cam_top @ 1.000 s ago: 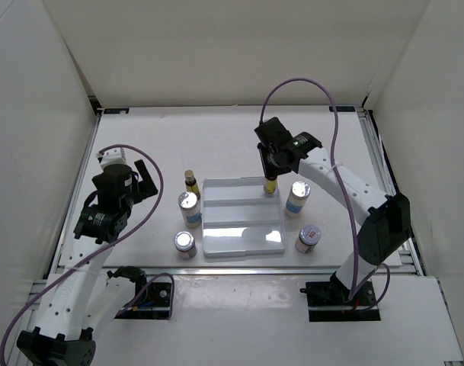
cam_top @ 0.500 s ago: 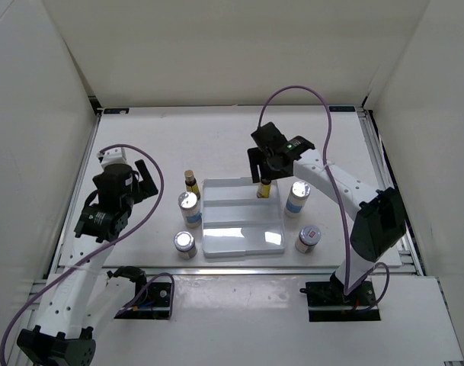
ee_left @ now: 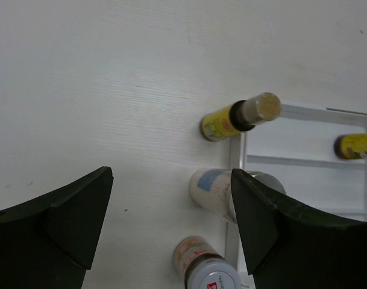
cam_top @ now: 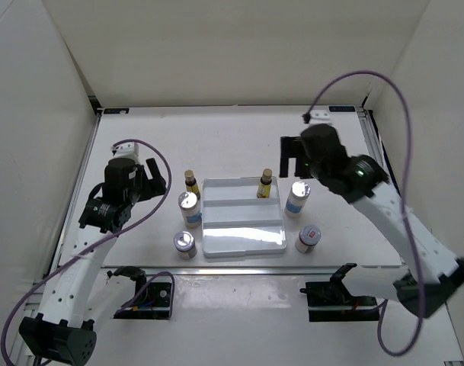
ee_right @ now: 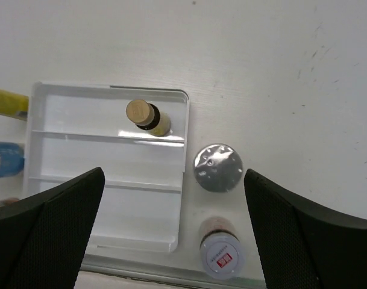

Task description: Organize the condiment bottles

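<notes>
A slim amber bottle (cam_top: 265, 184) (ee_right: 146, 116) stands on the back step of the white tray (cam_top: 243, 238), at its right end. Left of the tray stand a second amber bottle (cam_top: 190, 181) (ee_left: 231, 120), a white blue-labelled bottle (cam_top: 189, 207) (ee_left: 216, 189) and a short silver-lidded jar (cam_top: 184, 243) (ee_left: 201, 265). Right of the tray are another white bottle (cam_top: 297, 197) (ee_right: 217, 168) and a short jar (cam_top: 308, 239) (ee_right: 219, 256). My left gripper (cam_top: 154, 177) (ee_left: 171, 174) is open, just left of the left group. My right gripper (cam_top: 291, 158) (ee_right: 174, 174) hangs open and empty, high above the tray's right side.
The tray's rim (ee_right: 105, 244) lies near the table's front edge (cam_top: 232, 268). White walls enclose the table on three sides. Bare tabletop (cam_top: 216, 141) stretches behind the tray.
My right gripper has opened, let go of the amber bottle on the tray's back step, and lifted away to the right. My left gripper has moved right, nearer the left bottles.
</notes>
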`<state>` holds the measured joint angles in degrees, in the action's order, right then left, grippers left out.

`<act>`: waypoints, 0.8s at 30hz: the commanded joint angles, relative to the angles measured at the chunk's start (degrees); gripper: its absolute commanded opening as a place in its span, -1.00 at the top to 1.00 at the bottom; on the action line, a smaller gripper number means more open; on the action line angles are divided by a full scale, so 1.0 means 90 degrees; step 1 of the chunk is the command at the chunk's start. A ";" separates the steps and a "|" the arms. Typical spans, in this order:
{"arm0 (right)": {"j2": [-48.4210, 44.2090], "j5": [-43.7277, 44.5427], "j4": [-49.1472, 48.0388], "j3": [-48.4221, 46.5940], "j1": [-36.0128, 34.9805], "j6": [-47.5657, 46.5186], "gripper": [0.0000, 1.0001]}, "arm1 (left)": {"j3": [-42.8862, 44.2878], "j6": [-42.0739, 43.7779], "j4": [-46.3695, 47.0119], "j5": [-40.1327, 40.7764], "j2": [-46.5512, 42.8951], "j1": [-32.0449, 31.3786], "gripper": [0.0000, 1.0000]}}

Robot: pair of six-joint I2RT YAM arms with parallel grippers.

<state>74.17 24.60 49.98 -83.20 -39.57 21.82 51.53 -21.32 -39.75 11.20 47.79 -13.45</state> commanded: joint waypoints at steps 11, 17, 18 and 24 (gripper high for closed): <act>-0.2323 0.0772 0.1106 0.1089 0.0022 0.0065 -1.00 | 0.2115 0.0718 0.0481 -0.1246 0.2931 -0.0507 -0.83; -0.2664 0.0890 0.1390 0.1236 0.0022 0.0212 -1.00 | 0.2458 0.0777 0.0481 -0.1041 0.3781 -0.0819 -0.83; -0.2665 0.0890 0.1390 0.1304 0.0022 0.0212 -1.00 | 0.2458 0.0777 0.0481 -0.0972 0.3840 -0.0907 -0.83; -0.2802 0.0890 0.1507 0.1305 0.0022 0.0212 -1.00 | 0.2400 0.0709 0.0481 -0.0766 0.4162 -0.0966 -0.60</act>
<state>49.32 31.18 62.65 -71.40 -39.44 22.96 71.20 -15.11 -35.57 2.68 85.60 -21.96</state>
